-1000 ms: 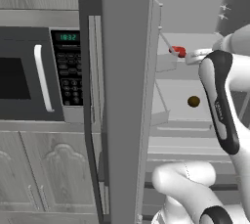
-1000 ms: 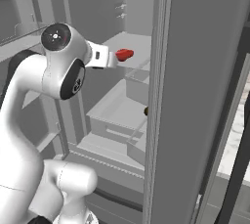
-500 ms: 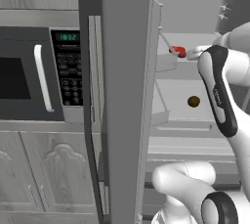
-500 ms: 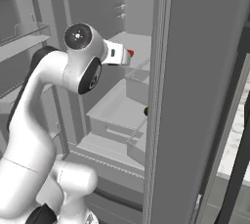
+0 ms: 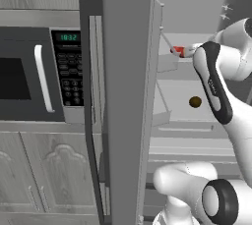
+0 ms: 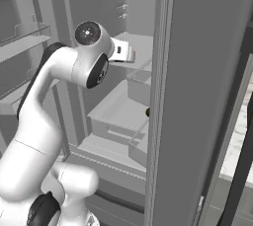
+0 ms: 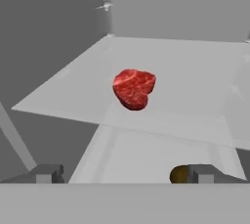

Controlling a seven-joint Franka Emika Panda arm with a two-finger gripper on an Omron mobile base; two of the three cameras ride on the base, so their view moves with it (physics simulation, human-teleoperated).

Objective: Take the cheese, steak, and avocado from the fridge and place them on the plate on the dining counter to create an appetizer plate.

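The steak [image 7: 133, 88], a red chunk, lies on a pale upper shelf of the open fridge [image 5: 128, 96], straight ahead of my gripper [image 7: 124, 174]. The gripper is open, its fingertips [image 7: 46, 173] wide apart, short of the steak and holding nothing. From the left base view the steak [image 5: 176, 51] peeks out just left of my forearm. The dark avocado [image 5: 195, 102] rests on the shelf below; in the hand view the avocado [image 7: 178, 174] is half hidden by the right fingertip. A sliver of avocado [image 6: 147, 112] shows past the door edge. The cheese and plate are out of view.
The open fridge door's edge [image 5: 123, 121] stands close on the left of my arm, with the black microwave [image 5: 34, 81] beyond it. The other fridge door [image 6: 197, 96] flanks the right. Drawers [image 6: 118, 116] sit under the shelves. White marble counter [image 6: 240, 141] shows at far right.
My arm has risen and swung in toward the upper shelf. Its hand now covers the steak in the right base view. Steak and avocado have not moved.
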